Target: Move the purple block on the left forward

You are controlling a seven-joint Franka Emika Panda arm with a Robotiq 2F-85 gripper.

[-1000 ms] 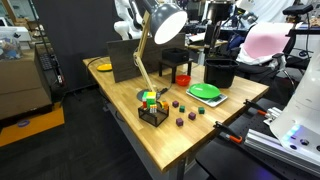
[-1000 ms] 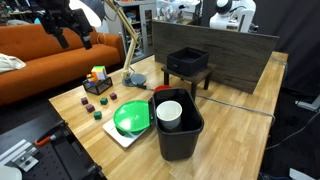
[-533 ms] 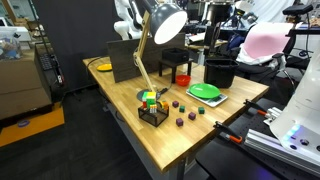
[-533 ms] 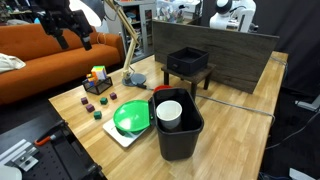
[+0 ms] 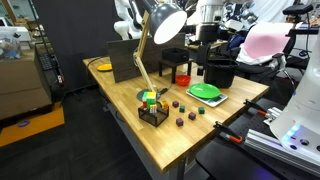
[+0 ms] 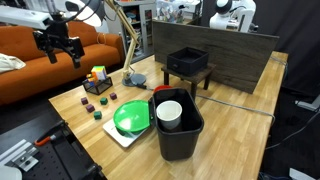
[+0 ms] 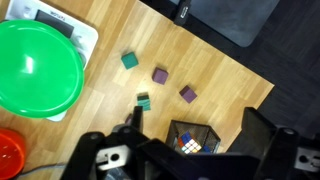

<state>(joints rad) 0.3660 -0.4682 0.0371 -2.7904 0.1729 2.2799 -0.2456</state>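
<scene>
Over on the left of the wrist view the green plate (image 7: 35, 75) fills the corner. Just past it the blocks are scattered across the table (image 7: 100, 115): a teal block (image 7: 129, 60), a green block (image 7: 143, 101) below it, then the pair that matter. The purple block (image 7: 159, 75) lies flat on the wood, apart from its neighbours. It is the leftward of the two in this view, so it looks like the target. The other purple block (image 7: 187, 93) sits just to its right, nearer the basket (image 7: 205, 128) holding the cube (image 7: 190, 142). And up above, in an exterior view, there's the gripper (image 6: 58, 48), hanging high over that end of the table, jaws spread wide, nothing between them. Its fingers (image 7: 262, 140) frame the bottom of the wrist view with no block in the gap. The target should be an easy customer: small, light, rigid, probably a bit slick on its faces. A square, centred pinch across two opposite flat sides looks like the way in, keeping clear of the green block and the purple twin.
</scene>
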